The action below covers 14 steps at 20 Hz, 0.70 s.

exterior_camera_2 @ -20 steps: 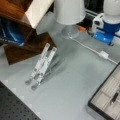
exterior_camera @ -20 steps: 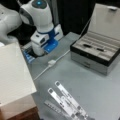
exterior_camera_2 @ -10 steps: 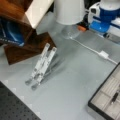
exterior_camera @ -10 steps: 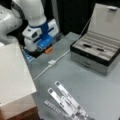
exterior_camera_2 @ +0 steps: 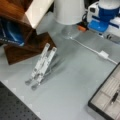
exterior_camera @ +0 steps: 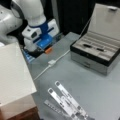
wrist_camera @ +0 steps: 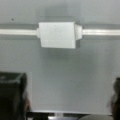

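1. Far left in a front view: a big flat-topped white box (exterior_camera: 13, 72), matte, sharp-cornered, sitting at the table's (exterior_camera: 100, 87) nine o'clock edge.
2. Moving right, here's the gripper (exterior_camera: 37, 48), white and blue casing, low at the table's eleven o'clock corner. The wrist view shows its dark fingers (wrist_camera: 12, 92) partly open, with nothing between them.
3. At the gripper's five o'clock, a small orange tab (exterior_camera: 48, 50), then the thing nearest it: a boxy white connector (exterior_camera: 51, 62) on a thin white cable (exterior_camera: 63, 53). In the wrist view the connector (wrist_camera: 57, 35) sits at twelve o'clock, ahead of the fingers and not touched.
4. My read: this is the approach stage, hovering short of the connector. A grasp would call for moving forward and centring the jaws on that smooth plastic block.
5. At six o'clock on the table: slim, shiny metal strips (exterior_camera: 66, 100), hinged together like a folding stand.
6. Far right, at two o'clock: an open grey case (exterior_camera: 87, 60), lid up, lined trays holding dark pens.
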Tool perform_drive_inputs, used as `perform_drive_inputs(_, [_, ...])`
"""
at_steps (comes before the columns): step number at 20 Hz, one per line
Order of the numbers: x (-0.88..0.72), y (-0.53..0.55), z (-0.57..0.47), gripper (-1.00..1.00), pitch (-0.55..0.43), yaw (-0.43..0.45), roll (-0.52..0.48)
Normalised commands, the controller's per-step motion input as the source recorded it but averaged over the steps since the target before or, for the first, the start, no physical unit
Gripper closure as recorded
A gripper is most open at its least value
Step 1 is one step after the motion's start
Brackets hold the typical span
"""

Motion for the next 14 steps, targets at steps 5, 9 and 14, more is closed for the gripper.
perform_drive_inputs(5, [0.47,-0.13,0.42,-1.0,0.175,0.115,-0.117])
perform_drive_inputs(9, [0.57,-0.15,0.34,-1.0,0.16,0.155,-0.214])
perform_drive_inputs(14, [0.64,-0.16,0.31,-1.0,0.244,0.132,-0.184])
